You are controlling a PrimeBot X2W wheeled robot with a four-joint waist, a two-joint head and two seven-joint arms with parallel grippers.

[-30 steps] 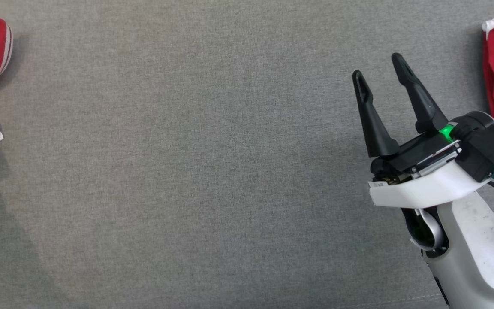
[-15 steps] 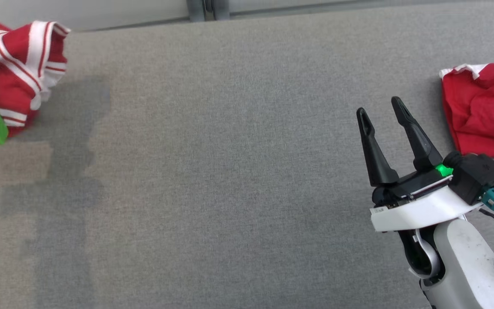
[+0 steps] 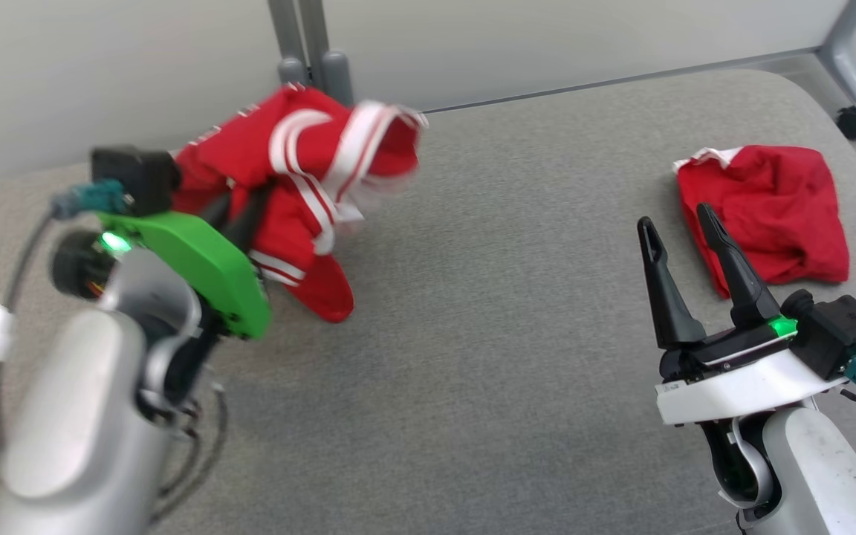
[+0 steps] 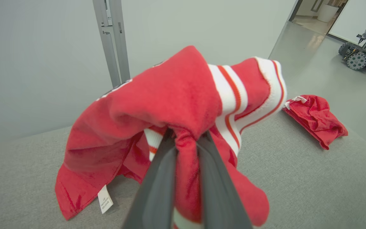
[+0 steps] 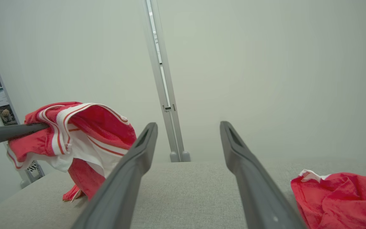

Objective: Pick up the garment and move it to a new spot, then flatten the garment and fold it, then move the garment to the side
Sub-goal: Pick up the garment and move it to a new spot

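Observation:
The garment, a red jersey with white striped sleeves, hangs bunched from my left gripper at the back left of the grey padded table. The left wrist view shows my left gripper shut on a fold of the garment, with a small white label dangling low. Its lowest corner reaches down to the table. My right gripper stands open and holds nothing at the front right. Between its spread fingers, my right gripper faces the wall, with the garment off to the left.
A smaller rumpled plain red garment lies on the table just right of my right gripper. A metal post rises behind the table's far edge and a frame leg with a caster stands at the back right. Another wheeled robot is far off.
The head camera has tilted up, so the table's far edge and wall show. My left gripper has carried the garment from the far left toward the table's middle. The right gripper stays open.

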